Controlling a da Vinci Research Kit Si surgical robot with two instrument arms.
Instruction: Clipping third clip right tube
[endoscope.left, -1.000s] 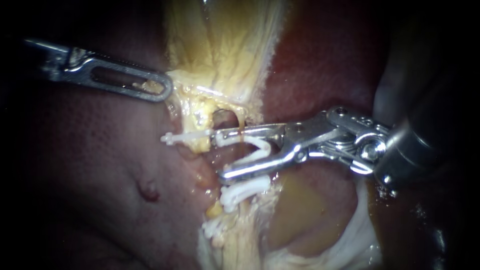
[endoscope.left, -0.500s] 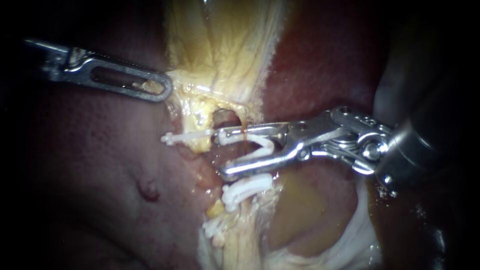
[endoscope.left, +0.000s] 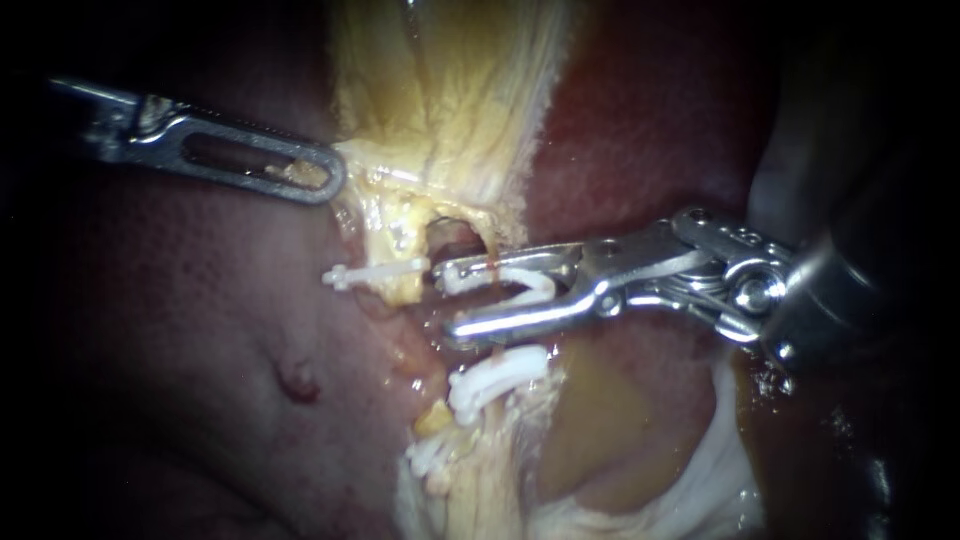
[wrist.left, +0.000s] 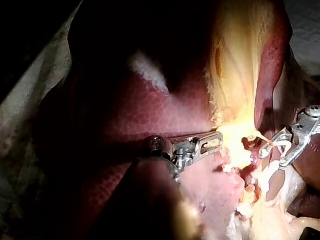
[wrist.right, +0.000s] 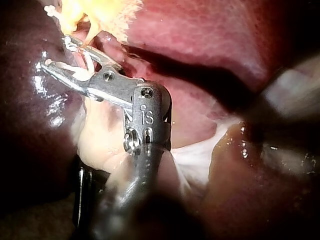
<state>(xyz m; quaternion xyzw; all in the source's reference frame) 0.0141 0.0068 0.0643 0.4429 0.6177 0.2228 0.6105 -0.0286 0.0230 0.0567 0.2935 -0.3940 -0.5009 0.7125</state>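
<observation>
Right tool (endoscope.left: 447, 298) narrowly spread, pinching white clip (endoscope.left: 515, 285) from both sides, left tool (endoscope.left: 325, 180) clamped on yellow tissue (endoscope.left: 400, 215)

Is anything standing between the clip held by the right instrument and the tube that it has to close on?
Nothing visible does. The right instrument holds the open clip in its end effector, and the tube seems to pass between its legs. A closed clip lies just below, apart.
</observation>
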